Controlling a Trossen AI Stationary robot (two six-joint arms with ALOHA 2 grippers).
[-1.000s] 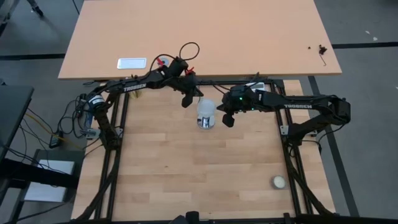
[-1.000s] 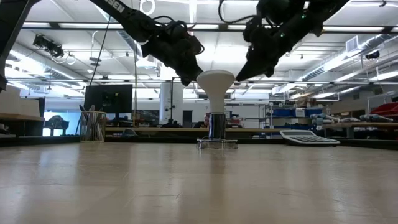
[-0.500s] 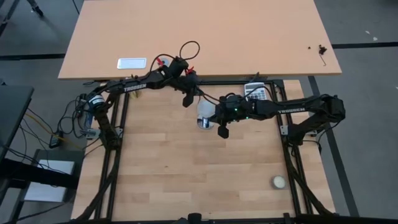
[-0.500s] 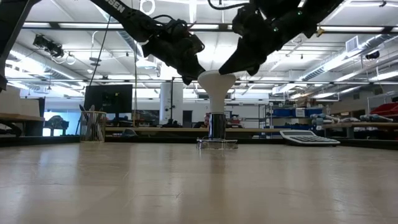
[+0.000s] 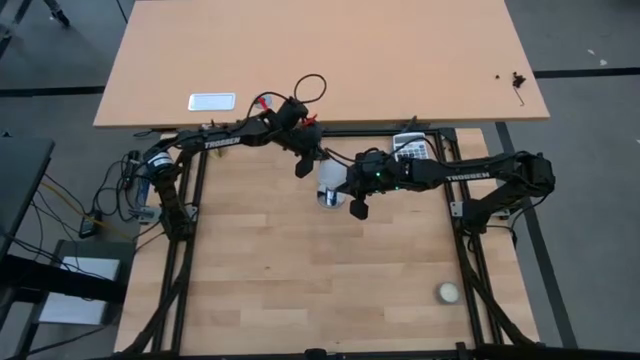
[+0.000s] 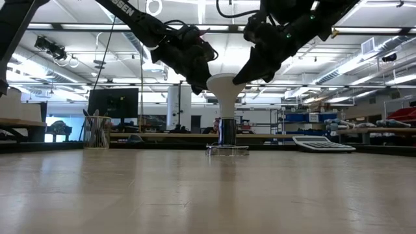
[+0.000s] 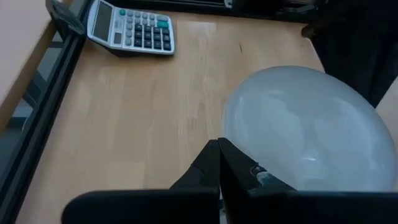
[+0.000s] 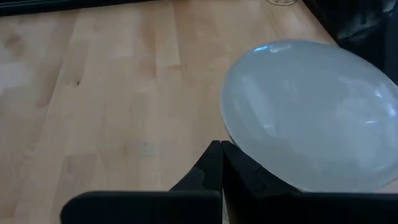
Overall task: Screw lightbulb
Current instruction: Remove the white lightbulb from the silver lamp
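Pale wooden bench [image 5: 300, 270] carrying, mid-surface, one white dome-topped lightbulb [image 6: 225, 88] upright on its grey metal screw base, flanked at the dome by left tool [image 6: 197, 85] and right tool [image 6: 242, 76], both pinched closed, empty.

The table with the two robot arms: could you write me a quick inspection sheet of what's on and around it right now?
Surface: pale wooden table, inside a black frame.
Job's things: white lightbulb stands upright, its metal base down in a socket at mid-table.
Clutter: calculator at the far edge; small cream ball near the right front corner.
Grippers: left gripper and right gripper both shut, pressed against opposite sides of the lightbulb's dome.
Cables: loose loop on the left arm; wire bundle off the table's left side.
Surroundings: a second bare tabletop behind; workshop benches and shelves beyond.
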